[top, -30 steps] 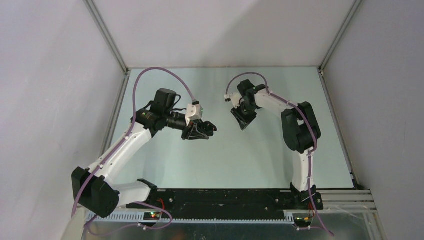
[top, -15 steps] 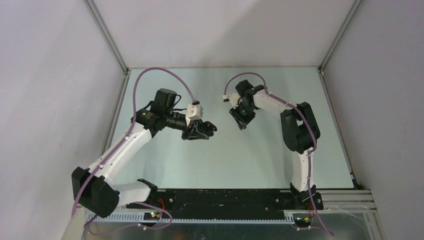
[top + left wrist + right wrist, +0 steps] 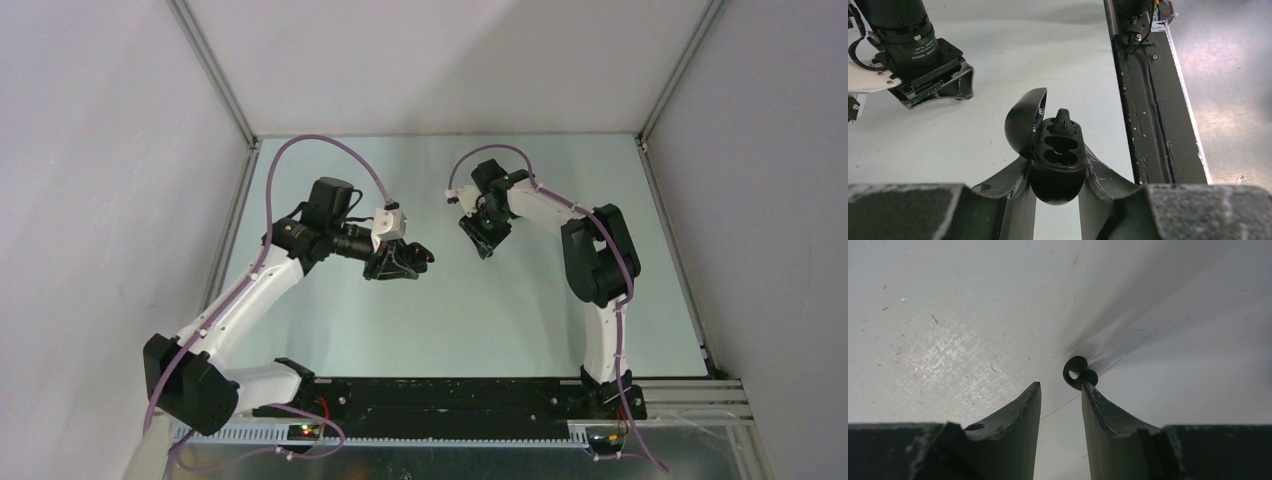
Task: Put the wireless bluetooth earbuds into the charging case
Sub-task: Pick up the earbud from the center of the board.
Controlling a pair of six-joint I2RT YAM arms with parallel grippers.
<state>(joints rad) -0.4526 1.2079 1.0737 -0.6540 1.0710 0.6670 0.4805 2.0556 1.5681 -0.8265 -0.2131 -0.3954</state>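
Observation:
In the left wrist view, my left gripper (image 3: 1057,161) is shut on a black charging case (image 3: 1058,177), held off the table. The case lid (image 3: 1023,122) stands open to the left. One black earbud (image 3: 1063,120) sits at the far end of the case; the nearer sockets (image 3: 1060,150) look empty. In the right wrist view, a second black earbud (image 3: 1077,374) lies on the table against the tip of the right-hand finger (image 3: 1098,405), outside the gap. My right gripper (image 3: 1061,386) is open, nothing between its fingers. From above, the left gripper (image 3: 412,258) and right gripper (image 3: 483,240) face each other mid-table.
The pale green table (image 3: 450,310) is bounded by grey walls at the back and sides. A black base rail (image 3: 1143,100) runs along the near edge. The right arm's wrist (image 3: 910,55) shows at the upper left of the left wrist view.
The right arm has shifted slightly left and toward the back. Its jaws have widened a touch. The left arm holds still with the case.

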